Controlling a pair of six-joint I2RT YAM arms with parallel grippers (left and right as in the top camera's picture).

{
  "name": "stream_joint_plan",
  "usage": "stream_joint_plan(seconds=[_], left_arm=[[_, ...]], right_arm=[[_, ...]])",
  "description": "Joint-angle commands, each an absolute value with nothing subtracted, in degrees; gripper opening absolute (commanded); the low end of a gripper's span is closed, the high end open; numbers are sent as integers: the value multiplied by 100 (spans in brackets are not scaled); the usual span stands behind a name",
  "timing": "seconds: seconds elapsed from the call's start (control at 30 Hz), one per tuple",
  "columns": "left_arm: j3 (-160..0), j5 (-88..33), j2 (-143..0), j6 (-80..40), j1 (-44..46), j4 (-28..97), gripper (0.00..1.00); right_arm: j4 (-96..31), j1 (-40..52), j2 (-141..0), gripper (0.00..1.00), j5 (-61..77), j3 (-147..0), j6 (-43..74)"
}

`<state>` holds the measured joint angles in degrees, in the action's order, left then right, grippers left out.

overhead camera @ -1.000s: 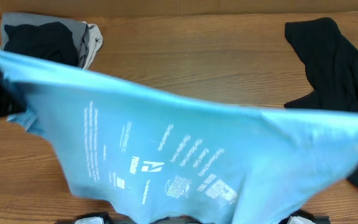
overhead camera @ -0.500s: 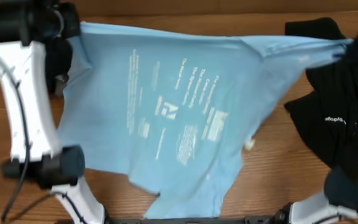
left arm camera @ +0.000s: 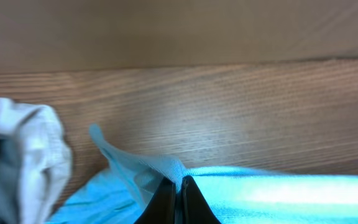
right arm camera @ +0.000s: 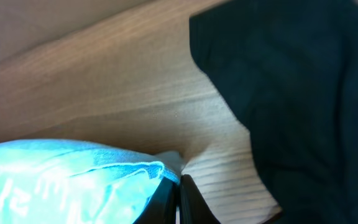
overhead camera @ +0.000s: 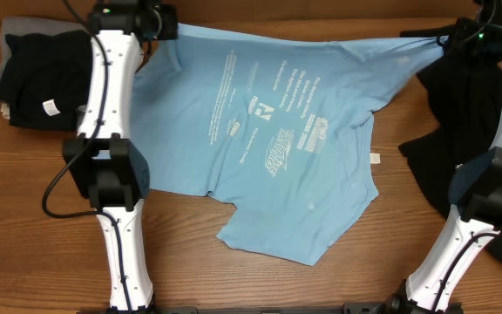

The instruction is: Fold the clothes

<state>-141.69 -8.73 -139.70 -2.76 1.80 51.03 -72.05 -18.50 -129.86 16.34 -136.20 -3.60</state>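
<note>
The sky-blue T-shirt [overhead camera: 277, 131] with white lettering hangs from both grippers with only its near part on the wooden table, stretched along the far edge. My left gripper [overhead camera: 159, 26] is shut on its far left corner; in the left wrist view the jaws [left arm camera: 178, 186] pinch the blue cloth [left arm camera: 278, 193]. My right gripper [overhead camera: 447, 39] is shut on its far right corner; in the right wrist view the jaws [right arm camera: 178, 186] pinch the blue hem [right arm camera: 73, 177]. The shirt's near part lies rumpled toward the table's front.
A stack of folded black, grey and beige garments [overhead camera: 37, 74] sits at the far left, showing as pale cloth in the left wrist view [left arm camera: 17, 162]. A large black T-shirt [overhead camera: 469, 139] lies at the right, also in the right wrist view [right arm camera: 303, 93].
Both grippers carried the shirt from held up near the camera to the table's far edge. The shirt has dropped and now has its near part on the table, its far edge still held up.
</note>
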Motion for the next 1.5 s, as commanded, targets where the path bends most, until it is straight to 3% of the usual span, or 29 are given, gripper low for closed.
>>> stream_joint_plan(seconds=[0.0, 0.23, 0.53, 1.3, 1.37, 1.43, 1.47], left_arm=[[-14219, -690, -13955, -119, 93, 5159, 4], [-14230, -718, -13703, -84, -384, 6010, 4], [-14226, -698, -13662, 631, -786, 7196, 4], [-14140, -412, -13946, 1031, -578, 8641, 5], [-14114, -410, -13961, 1033, -510, 8726, 13], [-14110, -408, -13961, 1033, -464, 8820, 39], [-14110, -408, -13961, 1031, -447, 8877, 56]], right_arm=[[-7393, -1868, -12853, 4, 1946, -13694, -303], [-8521, -1831, -12580, 4, 2657, -13694, -480], [-9706, -1452, -12536, 4, 2141, -13688, -718], [-8486, -1389, -12536, 4, 1505, -10615, -427], [-8451, -1389, -12536, 8, 1498, -10580, -434], [-8442, -1389, -12536, 21, 1500, -10580, -451], [-8442, -1389, -12536, 33, 1500, -10582, -451]])
